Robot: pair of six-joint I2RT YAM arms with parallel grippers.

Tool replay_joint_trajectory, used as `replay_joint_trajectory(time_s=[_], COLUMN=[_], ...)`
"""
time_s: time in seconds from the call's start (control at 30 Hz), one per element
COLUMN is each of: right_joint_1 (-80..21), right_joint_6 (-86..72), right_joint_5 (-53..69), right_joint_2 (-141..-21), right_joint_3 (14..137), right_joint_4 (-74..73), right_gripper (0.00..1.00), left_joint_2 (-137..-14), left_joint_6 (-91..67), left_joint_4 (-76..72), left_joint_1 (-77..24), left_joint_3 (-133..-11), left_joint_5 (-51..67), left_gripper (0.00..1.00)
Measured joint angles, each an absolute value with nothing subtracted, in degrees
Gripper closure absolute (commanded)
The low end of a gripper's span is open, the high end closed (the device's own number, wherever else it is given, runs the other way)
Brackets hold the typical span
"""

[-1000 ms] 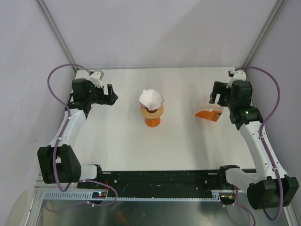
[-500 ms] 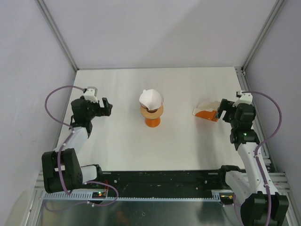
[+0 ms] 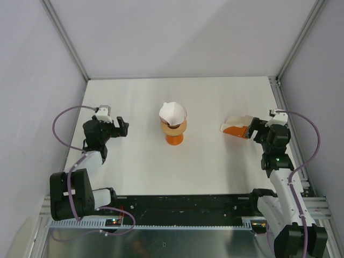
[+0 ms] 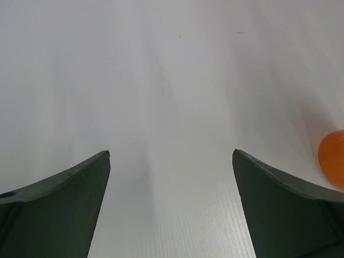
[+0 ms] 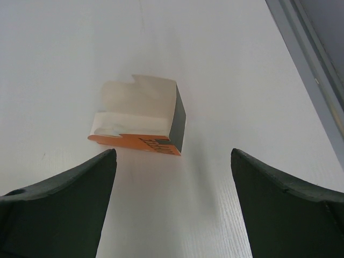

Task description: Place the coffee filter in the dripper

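The white paper coffee filter (image 3: 172,112) sits point-down in the clear, faintly pinkish dripper (image 3: 173,127), which stands on a small orange cup (image 3: 174,140) at the table's middle. My left gripper (image 3: 122,127) is open and empty, well left of the dripper. In the left wrist view the left gripper (image 4: 171,152) shows only bare table between its fingers, with the orange cup (image 4: 333,161) at the right edge. My right gripper (image 3: 251,130) is open and empty, well right of the dripper.
An open orange and white box printed "COFFEE" lies just ahead of my right gripper (image 5: 173,151); it also shows in the right wrist view (image 5: 141,121). A metal frame rail (image 5: 312,64) runs along the table's right edge.
Both arms have drawn back toward the near edge and lowered. Both grippers stay open and empty. The filter, dripper and box have not moved.
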State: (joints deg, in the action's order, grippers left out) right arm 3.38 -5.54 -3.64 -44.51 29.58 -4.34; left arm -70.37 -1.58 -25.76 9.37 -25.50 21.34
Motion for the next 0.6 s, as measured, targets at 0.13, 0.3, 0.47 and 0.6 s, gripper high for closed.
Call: replay_joint_trajectory(time_s=[0.13, 0.3, 0.47, 0.6], right_joint_1=[3.38, 3.38, 3.38, 3.38], right_joint_6=[-5.61, -5.82, -5.96, -6.0], right_joint_5=[-3.73, -3.79, -3.79, -3.77], right_joint_2=[-44.23, -44.21, -44.01, -43.53], right_joint_3=[28.73, 27.94, 26.98, 26.13], right_joint_4=[-3.97, -3.81, -3.4, -2.59], right_gripper=[0.08, 0.09, 0.09, 0.08], left_joint_2=[-70.37, -70.39, -70.57, -70.89], left_joint_6=[-2.07, -2.55, -2.59, -2.59], left_joint_4=[-27.27, -28.56, -29.41, -29.52], left_joint_1=[9.41, 9.41, 9.41, 9.41], left_joint_3=[-24.71, -23.99, -23.66, -23.59], left_joint_5=[21.34, 21.28, 21.21, 21.17], left_gripper=[0.0, 0.0, 0.0, 0.0])
